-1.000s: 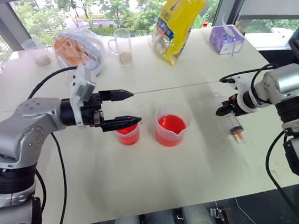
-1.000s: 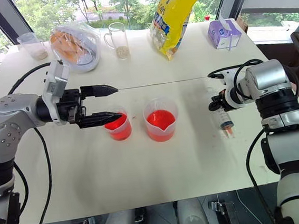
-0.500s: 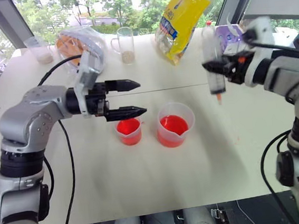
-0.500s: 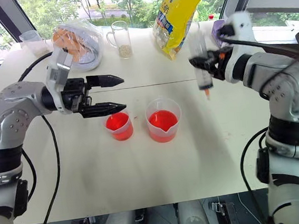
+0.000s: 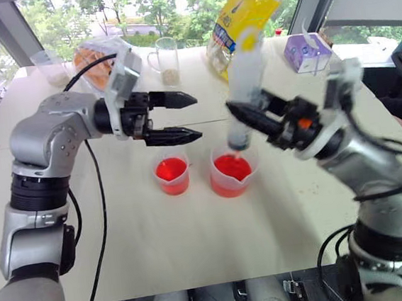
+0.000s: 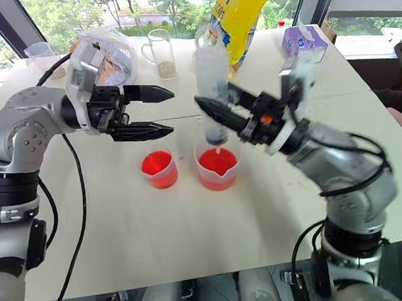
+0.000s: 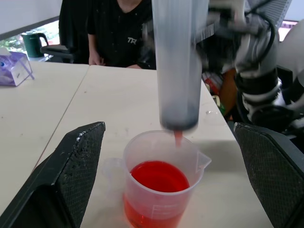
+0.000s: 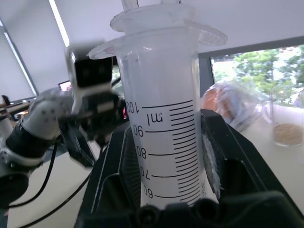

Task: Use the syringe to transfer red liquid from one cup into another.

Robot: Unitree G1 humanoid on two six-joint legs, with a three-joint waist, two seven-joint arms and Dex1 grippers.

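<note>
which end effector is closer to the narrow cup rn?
Left. The left end effector hangs open just above and behind the narrow cup. The right end effector, shut on the syringe, is farther off, above the wide cup beside it.

- Syringe [image 6: 212, 85]: I see a clear barrel with black graduation lines and numerals, and an orange-red tip.
- Liquid [image 5: 232, 167]: bright orange-red in both clear cups, wide [image 5: 222, 184] and narrow [image 5: 174, 185].
- Grippers, left [image 5: 187, 116] and right [image 6: 214, 103]: black fingers on silver-grey arms.
- Table [image 5: 196, 243]: plain off-white.
- Bag [image 5: 246, 25]: yellow with blue and green print.
- Box [image 5: 306, 53]: pale purple.
</note>
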